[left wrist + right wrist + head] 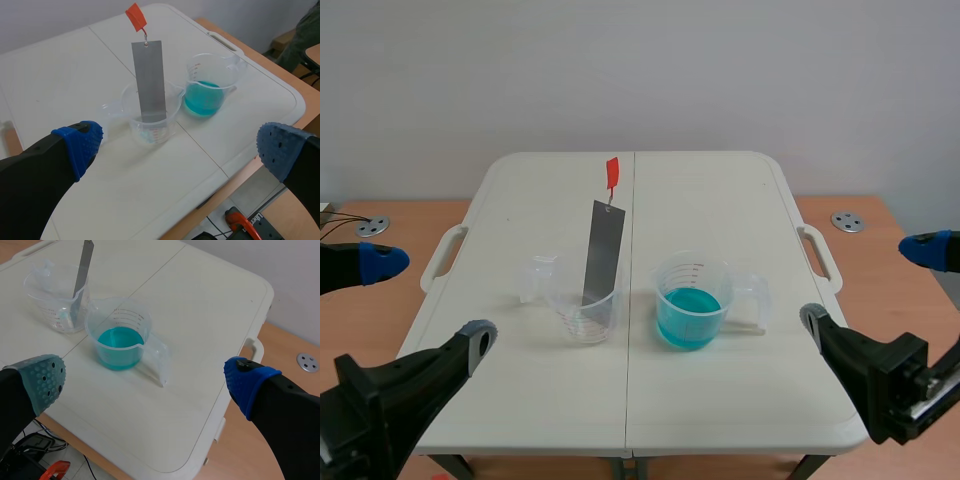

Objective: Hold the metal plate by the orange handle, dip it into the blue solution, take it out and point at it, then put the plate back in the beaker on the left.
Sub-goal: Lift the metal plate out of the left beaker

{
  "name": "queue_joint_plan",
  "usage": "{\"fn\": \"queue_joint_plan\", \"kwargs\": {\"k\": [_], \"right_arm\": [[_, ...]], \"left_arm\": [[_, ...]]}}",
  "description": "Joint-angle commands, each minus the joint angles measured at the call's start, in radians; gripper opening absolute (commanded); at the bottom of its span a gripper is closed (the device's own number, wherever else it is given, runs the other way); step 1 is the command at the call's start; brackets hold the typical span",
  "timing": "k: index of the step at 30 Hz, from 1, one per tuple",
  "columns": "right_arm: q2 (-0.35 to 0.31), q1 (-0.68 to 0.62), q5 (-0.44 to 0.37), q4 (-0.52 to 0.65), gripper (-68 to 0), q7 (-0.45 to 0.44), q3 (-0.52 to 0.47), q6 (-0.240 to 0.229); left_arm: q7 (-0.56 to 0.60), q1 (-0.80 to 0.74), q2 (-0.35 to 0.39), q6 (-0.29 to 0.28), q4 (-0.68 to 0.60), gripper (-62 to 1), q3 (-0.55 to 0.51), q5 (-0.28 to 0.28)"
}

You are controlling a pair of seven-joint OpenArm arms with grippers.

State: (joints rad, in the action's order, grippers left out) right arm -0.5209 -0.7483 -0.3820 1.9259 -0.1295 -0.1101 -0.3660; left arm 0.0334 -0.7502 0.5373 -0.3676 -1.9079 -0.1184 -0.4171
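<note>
Scene view, left tool low, spread wide, right tool likewise

The metal plate is leaning in the left beaker on the table; the solution beaker is sitting just right of that left beaker.

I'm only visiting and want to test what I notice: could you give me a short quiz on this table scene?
1. True or false: the metal plate stands in the beaker of blue solution.
2. The left gripper and right gripper are: A both open, B both shut, C holding the plate.
3. What colour is the plate's handle?
Key: 1 false, it stands in the clear beaker beside it; 2 A; 3 orange.
</note>
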Motion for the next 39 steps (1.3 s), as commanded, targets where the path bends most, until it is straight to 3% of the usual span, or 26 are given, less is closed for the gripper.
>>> {"fn": "queue_joint_plan", "kwargs": {"k": [1, 17, 19, 23, 24, 31, 34, 36, 39], "right_arm": [[0.0, 0.001, -0.008, 0.006, -1.2, -0.011, -0.008, 0.0], [0.0, 0.006, -0.015, 0.006, -1.2, -0.011, -0.008, -0.001], [0.001, 0.016, -0.015, 0.006, -1.2, -0.006, -0.006, -0.008], [0.001, 0.038, -0.031, 0.006, -1.2, -0.005, -0.006, -0.027], [0.001, 0.047, -0.038, 0.006, -1.2, -0.005, -0.006, -0.027], [0.001, 0.128, -0.05, 0.003, -1.2, 0.014, 0.056, -0.026], [0.001, 0.17, -0.084, -0.013, -1.2, 0.02, 0.091, -0.027], [0.001, 0.197, -0.098, -0.026, -1.2, 0.024, 0.112, -0.027], [0.001, 0.248, -0.114, -0.048, -1.2, 0.035, 0.139, -0.027]], "left_arm": [[0.013, 0.0, -0.005, -0.001, -0.003, 1.4, -0.005, -0.009], [0.014, 0.0, -0.005, 0.0, -0.002, 1.3, -0.005, -0.009], [0.014, 0.001, -0.005, 0.0, -0.002, -11.8, -0.005, -0.009], [0.014, 0.009, -0.005, 0.0, -0.002, -54.7, -0.005, -0.005], [0.014, 0.009, -0.005, 0.0, -0.002, -60.6, -0.005, -0.004], [0.009, 0.019, -0.005, -0.001, -0.002, -59.3, -0.005, -0.002], [-0.089, 0.011, -0.005, 0.0, -0.002, -59.3, -0.005, -0.001], [-0.161, -0.009, -0.005, 0.0, 0.011, -59.3, -0.005, 0.037], [-0.191, -0.055, -0.005, 0.0, 0.062, -59.3, -0.005, 0.047]]}}
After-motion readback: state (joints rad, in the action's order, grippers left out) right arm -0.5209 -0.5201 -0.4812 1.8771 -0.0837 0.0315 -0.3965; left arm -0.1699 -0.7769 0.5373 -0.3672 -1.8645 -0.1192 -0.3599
